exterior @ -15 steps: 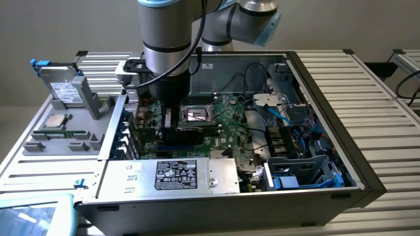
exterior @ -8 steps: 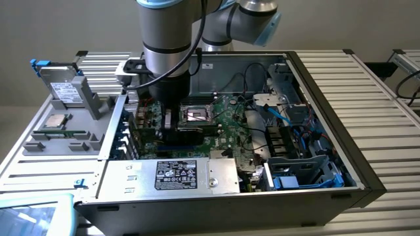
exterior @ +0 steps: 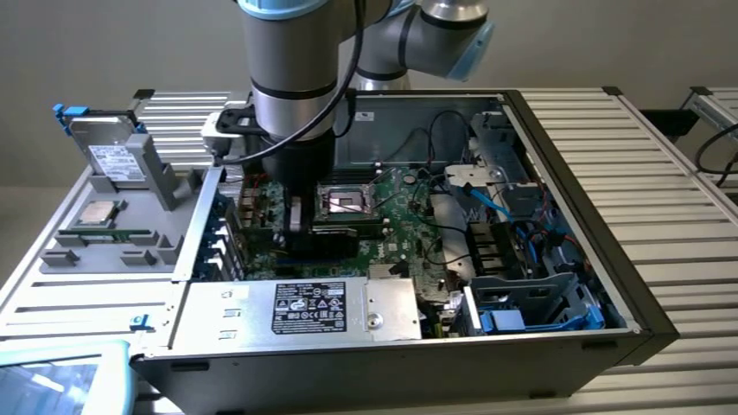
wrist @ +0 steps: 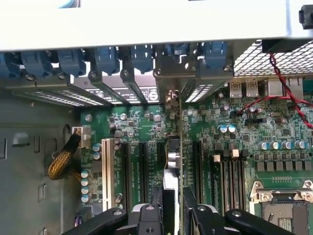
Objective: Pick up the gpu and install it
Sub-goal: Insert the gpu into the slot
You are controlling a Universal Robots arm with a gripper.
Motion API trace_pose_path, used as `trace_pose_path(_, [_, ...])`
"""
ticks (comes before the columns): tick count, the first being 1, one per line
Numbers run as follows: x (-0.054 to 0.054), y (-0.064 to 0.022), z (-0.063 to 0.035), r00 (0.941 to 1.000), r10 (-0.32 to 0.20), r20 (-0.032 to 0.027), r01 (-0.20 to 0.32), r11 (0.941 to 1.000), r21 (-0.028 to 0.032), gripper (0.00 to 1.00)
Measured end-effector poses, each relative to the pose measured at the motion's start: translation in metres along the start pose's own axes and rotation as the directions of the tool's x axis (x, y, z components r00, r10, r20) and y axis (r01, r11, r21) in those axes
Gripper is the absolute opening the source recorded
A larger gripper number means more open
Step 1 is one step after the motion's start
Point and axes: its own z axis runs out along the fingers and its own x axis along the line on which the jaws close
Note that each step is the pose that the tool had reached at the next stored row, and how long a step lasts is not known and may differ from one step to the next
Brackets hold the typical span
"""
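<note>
One robot arm [exterior: 294,78] reaches down into an open computer case [exterior: 645,294] that lies on its side on a slatted metal surface [exterior: 680,147]. Its pincer [wrist: 177,210] is low over the main board [exterior: 392,242], on the exterior view's left of the processor socket [exterior: 346,203]. In the wrist view the pincer is closed on the gpu [wrist: 173,156], with one finger [wrist: 164,208] on each face of the card. The gpu stands on edge among the long expansion slots [wrist: 128,171], in line with them. Its black cooler shows on one face, and its far end reaches the row of rear slot openings with blue clips [wrist: 107,58]. Whether the card's edge is fully down in a slot cannot be told. A yellow braided cable [wrist: 61,161] curves beside the board, and a red wire [wrist: 279,83] crosses near the back ports. In the exterior view a power supply [exterior: 311,307] with a black label sits at the case's near wall. Outside the case, on that view's left, a grey tray [exterior: 116,251] carries a hard drive [exterior: 116,160] propped upright and a square silver chip [exterior: 95,213].
</note>
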Motion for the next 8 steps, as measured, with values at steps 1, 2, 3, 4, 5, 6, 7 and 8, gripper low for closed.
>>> trace_pose_path(1, [0.0004,-0.0003,0.0,1.0,0.0,0.0015,0.0,1.0,-0.0001,0.28])
trace_pose_path(2, [0.0003,-0.0004,0.0,1.0,0.001,0.0029,-0.001,1.0,-0.0002,0.28])
trace_pose_path(3, [0.0003,-0.0004,-0.0001,1.0,0.004,0.0041,-0.004,1.0,-0.0003,0.28])
trace_pose_path(4, [0.0004,-0.0004,-0.0001,1.0,0.008,0.0052,-0.008,1.0,-0.0005,0.28])
trace_pose_path(5, [0.0004,-0.0006,-0.0001,0.9999,0.011,0.006,-0.011,0.9999,-0.0006,0.28])
trace_pose_path(6, [0.0003,-0.0007,-0.0001,0.9999,0.013,0.0068,-0.013,0.9999,-0.0007,0.28])
trace_pose_path(7, [0.0003,-0.001,0.0,0.9999,0.014,0.0074,-0.014,0.9999,-0.0007,0.28])
trace_pose_path(8, [0.0004,-0.0012,0.0,0.9998,0.016,0.0077,-0.016,0.9999,-0.0009,0.28])
